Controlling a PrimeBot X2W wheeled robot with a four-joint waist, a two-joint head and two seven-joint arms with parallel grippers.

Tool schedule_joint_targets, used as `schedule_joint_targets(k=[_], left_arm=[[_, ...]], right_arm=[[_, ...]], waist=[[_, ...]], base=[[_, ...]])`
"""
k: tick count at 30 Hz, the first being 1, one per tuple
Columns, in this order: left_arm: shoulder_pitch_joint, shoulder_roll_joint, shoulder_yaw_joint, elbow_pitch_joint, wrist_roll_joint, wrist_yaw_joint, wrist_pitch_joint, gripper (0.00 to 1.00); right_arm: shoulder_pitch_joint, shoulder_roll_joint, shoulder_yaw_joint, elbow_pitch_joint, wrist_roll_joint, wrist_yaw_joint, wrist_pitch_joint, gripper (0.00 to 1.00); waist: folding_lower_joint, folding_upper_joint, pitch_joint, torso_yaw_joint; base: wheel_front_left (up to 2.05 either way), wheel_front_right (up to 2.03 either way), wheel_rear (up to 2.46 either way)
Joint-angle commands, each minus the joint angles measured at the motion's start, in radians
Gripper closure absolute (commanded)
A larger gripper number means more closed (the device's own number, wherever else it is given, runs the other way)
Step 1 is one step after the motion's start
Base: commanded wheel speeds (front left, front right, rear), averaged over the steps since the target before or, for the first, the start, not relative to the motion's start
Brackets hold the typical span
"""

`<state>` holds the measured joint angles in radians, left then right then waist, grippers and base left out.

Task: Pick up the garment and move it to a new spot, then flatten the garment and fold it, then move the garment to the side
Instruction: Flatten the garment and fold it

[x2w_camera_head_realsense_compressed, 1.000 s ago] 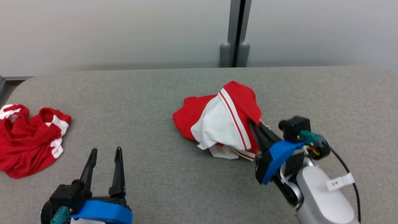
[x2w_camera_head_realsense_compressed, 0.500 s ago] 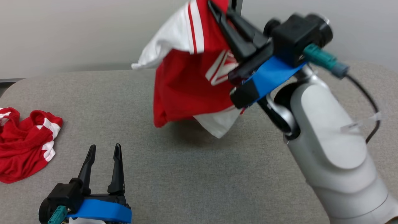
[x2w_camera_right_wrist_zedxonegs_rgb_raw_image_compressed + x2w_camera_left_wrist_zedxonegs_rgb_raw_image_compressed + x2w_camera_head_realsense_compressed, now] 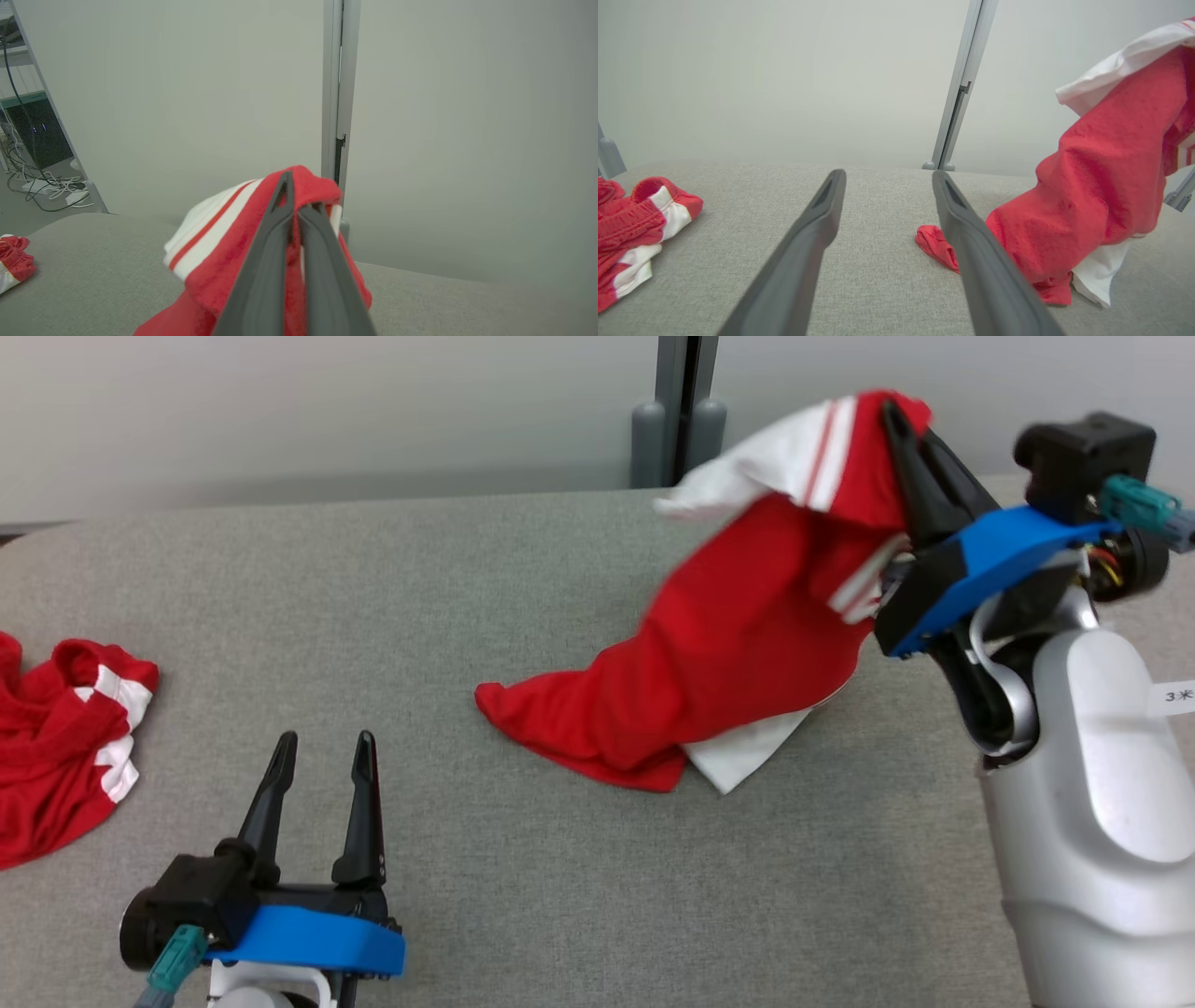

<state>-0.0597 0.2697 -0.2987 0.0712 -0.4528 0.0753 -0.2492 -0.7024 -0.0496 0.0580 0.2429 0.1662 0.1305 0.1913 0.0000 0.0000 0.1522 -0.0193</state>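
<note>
Lifted off the table (image 3: 467, 579), where it lay bunched a second ago, the garment (image 3: 738, 653) now hangs from the right pincer (image 3: 892, 415). The two dark fingers are pressed together on a red-and-white striped edge, high at the far right of the scene. From that clamp the cloth drapes down and to the left, and its lower red end and a white corner trail on the table near the middle. The left pincer (image 3: 325, 742) sits low at the near left, fingers apart and holding nothing, well apart from the cloth. The step in hand looks like the first one, carrying the garment to a new spot. The next move, I judge, calls for lowering it so the cloth spreads rather than bunches, with the left pincer coming in to take a second edge for flattening. Counted: two pincers, one table, and two red-and-white garments, the held one and a second garment (image 3: 65, 728) crumpled at the table's left edge.
</note>
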Motion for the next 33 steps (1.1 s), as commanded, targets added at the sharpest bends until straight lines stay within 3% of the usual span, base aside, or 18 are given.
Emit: schedule_joint_targets(k=[1,8,9,10,15,20,25,33], left_arm=[[-0.025,0.003,0.002,-0.003,0.006,-0.003,0.000,0.00],[-0.076,0.002,-0.021,0.009,0.016,-0.022,0.003,0.00],[-0.080,0.001,-0.023,0.012,0.018,-0.023,0.003,0.00],[-0.085,0.001,-0.025,0.015,0.018,-0.026,0.002,0.00],[-0.099,-0.004,-0.031,0.035,0.020,-0.030,0.000,0.00],[-0.089,-0.008,-0.024,0.051,0.010,-0.026,-0.007,0.00],[-0.064,-0.010,-0.017,0.060,0.006,-0.024,-0.010,0.00],[-0.061,-0.001,-0.007,0.053,0.004,-0.026,-0.013,0.00]], right_arm=[[0.011,-0.003,-0.041,0.046,-0.006,0.001,-0.019,1.00],[-0.070,-0.026,-0.171,0.325,-0.026,0.001,-0.148,1.00],[-0.084,-0.027,-0.184,0.364,-0.029,0.001,-0.167,0.75],[-0.097,-0.028,-0.198,0.404,-0.029,0.001,-0.175,0.00],[-0.143,-0.030,-0.190,0.556,-0.026,0.001,-0.149,0.00],[-0.088,-0.031,-0.096,0.571,-0.003,0.001,-0.095,0.00],[0.064,-0.024,-0.016,0.425,0.035,0.001,-0.060,0.00],[0.365,-0.003,0.021,0.153,0.031,0.001,0.040,0.00]], waist=[[0.0000,0.0000,0.027,0.014],[0.0000,0.0000,0.086,0.050],[0.0000,0.0000,0.090,0.053],[0.0000,0.0000,0.094,0.056],[0.0000,0.0000,0.086,0.058],[0.0000,0.0000,0.050,0.037],[0.0000,0.0000,0.015,0.010],[0.0000,0.0000,0.019,-0.002]], base=[[0.00,0.00,0.00],[0.00,0.00,0.00],[0.00,0.00,0.00],[0.00,0.00,0.00],[0.00,0.00,0.00],[0.00,0.00,0.00],[0.00,0.00,0.00],[0.00,0.00,0.00]])
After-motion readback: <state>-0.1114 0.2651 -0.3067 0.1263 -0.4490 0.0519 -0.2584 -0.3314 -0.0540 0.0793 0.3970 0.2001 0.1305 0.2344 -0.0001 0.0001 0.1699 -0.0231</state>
